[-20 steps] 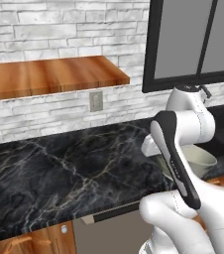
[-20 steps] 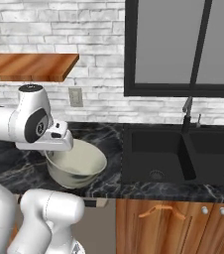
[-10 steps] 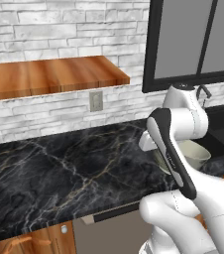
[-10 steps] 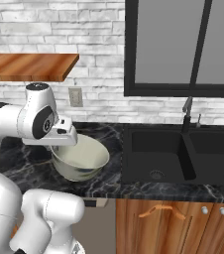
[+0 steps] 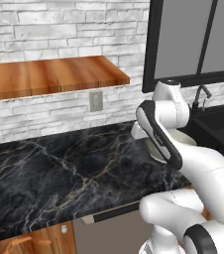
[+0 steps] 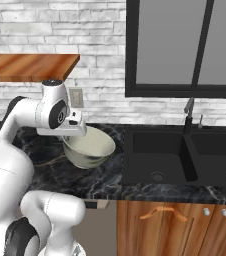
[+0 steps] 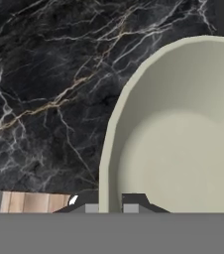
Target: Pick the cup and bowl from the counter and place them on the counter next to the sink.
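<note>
The cream-white bowl hangs tilted just left of the dark sink, low over the black marble counter. My gripper is shut on the bowl's left rim. In the hand view that rim runs between my two fingertips, the smooth inside of the bowl spreads to the right, and the counter lies to its left. From the left, my arm covers most of the bowl, with the sink beyond it. The cup is out of view.
A curved dark faucet stands behind the sink under a dark-framed window. A wooden shelf and a wall outlet are on the brick wall. Wooden cabinets sit under the counter.
My arm has carried the bowl to the right, closer to the sink's left edge, and slightly higher. The grip on the rim is unchanged.
</note>
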You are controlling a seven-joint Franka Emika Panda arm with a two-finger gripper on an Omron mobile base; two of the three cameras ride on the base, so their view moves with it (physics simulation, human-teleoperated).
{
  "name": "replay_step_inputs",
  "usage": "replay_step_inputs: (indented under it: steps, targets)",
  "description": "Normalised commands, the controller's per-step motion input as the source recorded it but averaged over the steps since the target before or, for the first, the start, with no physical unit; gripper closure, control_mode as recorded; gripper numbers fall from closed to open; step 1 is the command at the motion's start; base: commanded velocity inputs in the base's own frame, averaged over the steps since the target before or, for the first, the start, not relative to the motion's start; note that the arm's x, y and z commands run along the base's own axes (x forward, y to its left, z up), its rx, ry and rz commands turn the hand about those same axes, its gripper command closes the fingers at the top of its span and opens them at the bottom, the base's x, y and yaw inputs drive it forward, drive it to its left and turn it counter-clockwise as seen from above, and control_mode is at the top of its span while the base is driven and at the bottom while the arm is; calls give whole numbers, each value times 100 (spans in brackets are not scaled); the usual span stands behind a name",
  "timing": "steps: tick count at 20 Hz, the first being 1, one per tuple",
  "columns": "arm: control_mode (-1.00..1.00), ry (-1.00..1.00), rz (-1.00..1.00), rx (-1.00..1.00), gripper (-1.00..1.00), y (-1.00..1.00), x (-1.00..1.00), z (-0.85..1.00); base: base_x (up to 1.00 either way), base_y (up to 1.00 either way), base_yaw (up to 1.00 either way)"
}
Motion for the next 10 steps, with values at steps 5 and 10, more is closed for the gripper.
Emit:
replay_step_inputs:
  steps: [5,10]
  targets:
    - [-100,0,0,0,100,0,46,-4,0,0,0]
    - [-100,0,-2,-1,100,-2,50,-25,0,0,0]
